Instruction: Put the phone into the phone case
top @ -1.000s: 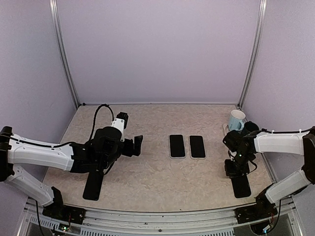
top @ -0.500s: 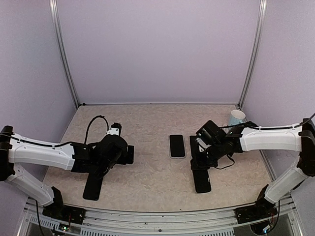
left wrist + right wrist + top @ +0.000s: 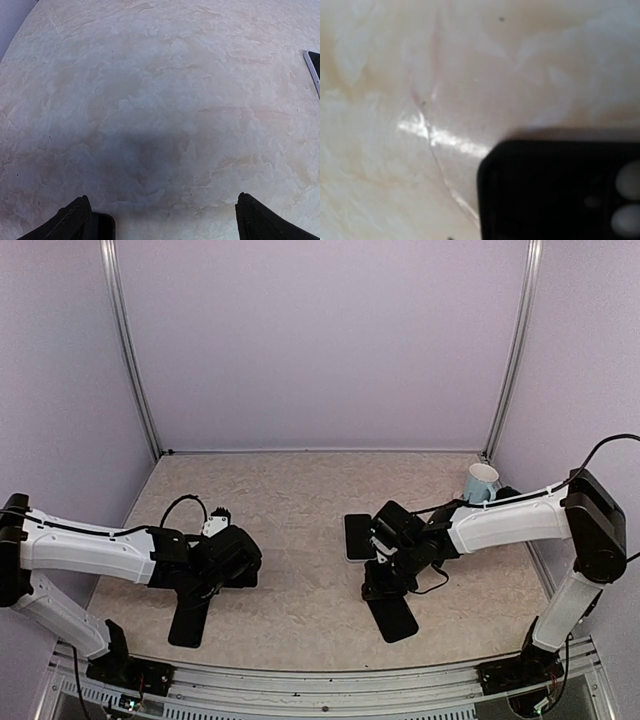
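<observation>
Right pincer (image 3: 383, 580) is working low over the black case (image 3: 560, 192); its grip cannot be told. Left pincer (image 3: 165, 227) is standing released. Phone (image 3: 358, 537) is lying just beside. Advised: align the pincer squarely across the case edges before closing.

A lab booth: lavender walls (image 3: 320, 340), aluminium posts (image 3: 130, 350).

You should count one white-edged phone (image 3: 356, 536), two flat black slabs (image 3: 190, 618) (image 3: 394, 618), one pale cup (image 3: 481, 483) and two robot arms (image 3: 90, 552) (image 3: 510, 522).
</observation>
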